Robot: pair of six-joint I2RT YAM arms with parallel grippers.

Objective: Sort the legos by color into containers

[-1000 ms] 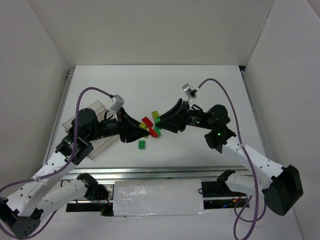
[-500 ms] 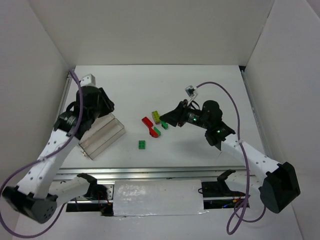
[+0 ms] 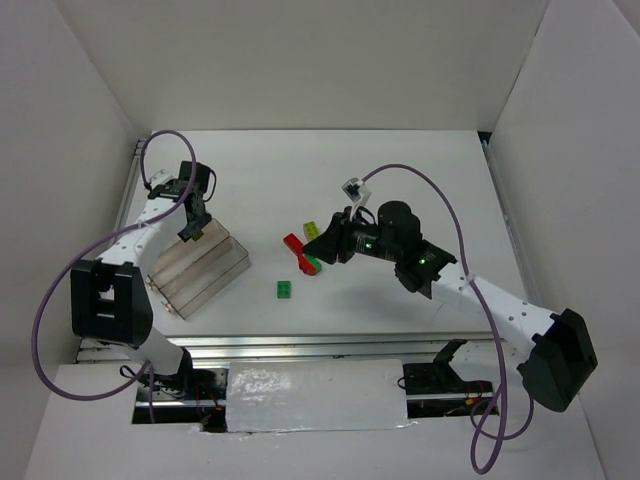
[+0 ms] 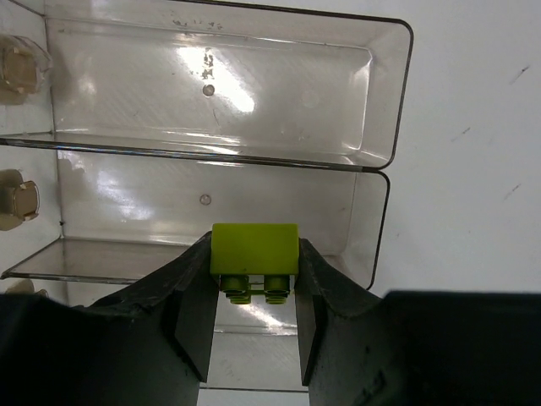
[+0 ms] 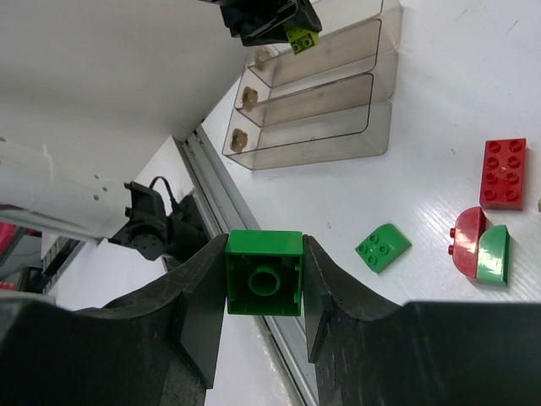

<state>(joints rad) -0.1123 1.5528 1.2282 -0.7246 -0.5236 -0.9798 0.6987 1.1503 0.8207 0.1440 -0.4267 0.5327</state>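
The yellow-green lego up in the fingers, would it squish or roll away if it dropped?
Probably no squishing: the yellow-green lego shows square edges between the left fingers. Its flat sides likely stop rolling, though it might bounce on the hard clear tray.

the tray (image 4: 382, 101) runs off the left edge; the left fingers (image 4: 190, 313) hide part of it.

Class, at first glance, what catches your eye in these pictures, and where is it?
The left gripper pinches a yellow-green studded plastic brick over the clear three-trough plastic tray at the left of the white table. The right gripper clamps a bright green brick above mid-table, where red and green bricks lie loose.
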